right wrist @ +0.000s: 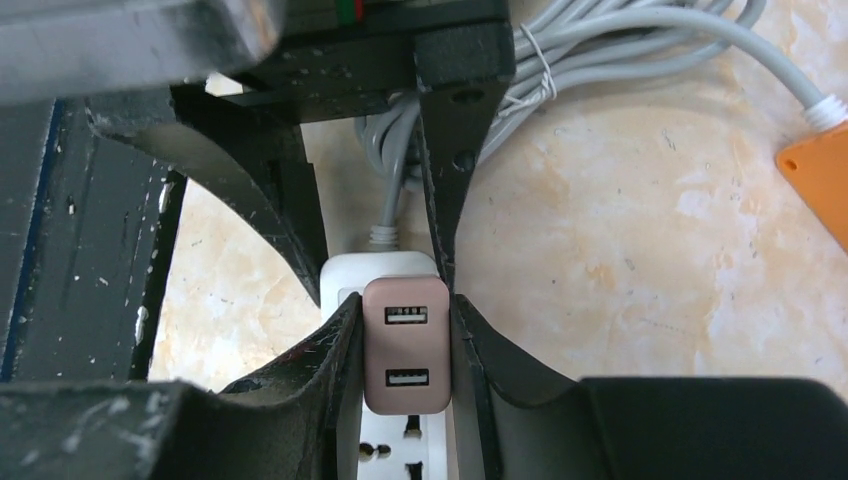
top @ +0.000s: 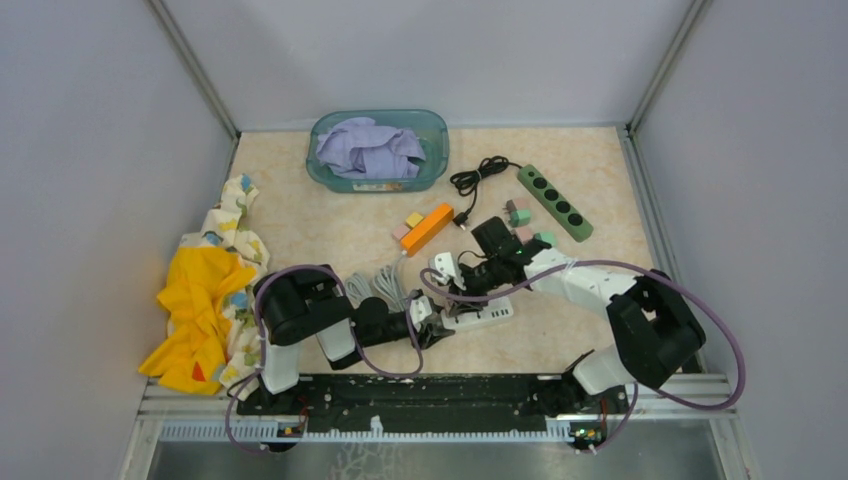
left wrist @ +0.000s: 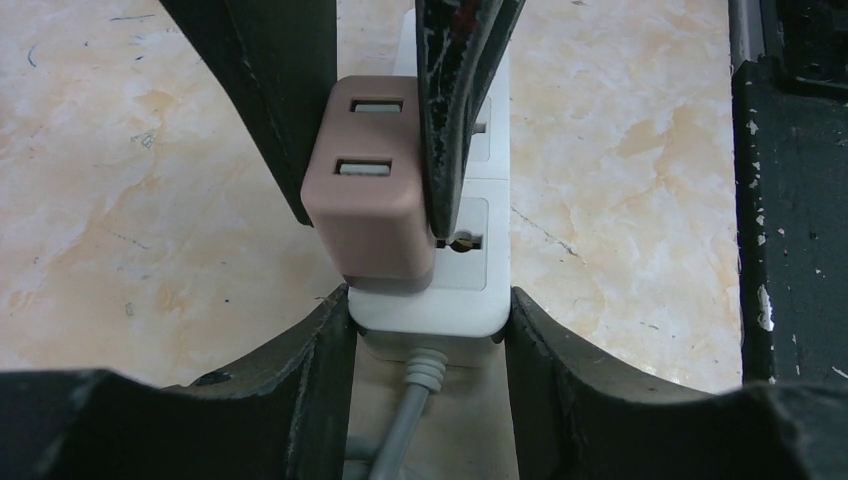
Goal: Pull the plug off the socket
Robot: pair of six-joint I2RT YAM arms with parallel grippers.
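A pink plug [left wrist: 370, 195] with two USB ports sits on the near end of the white socket strip [left wrist: 470, 295]. My right gripper [right wrist: 405, 350] is shut on the plug [right wrist: 405, 345], one finger pressed against each long side. My left gripper [left wrist: 430, 320] is shut on the cord end of the socket, a finger against each side wall. In the top view both grippers meet over the socket [top: 487, 316] at the table's front centre, left gripper [top: 432, 322] from the left, right gripper [top: 455, 288] from the right. The plug's base looks flush with the socket face.
The socket's grey cord [top: 375, 285] lies coiled behind my left arm. An orange block [top: 428, 228] and small coloured blocks [top: 518, 215] lie mid-table. Further back are a green power strip [top: 555, 202], a black cable [top: 480, 178] and a teal basket [top: 436, 150]. Yellow cloth [top: 205, 300] is piled at left.
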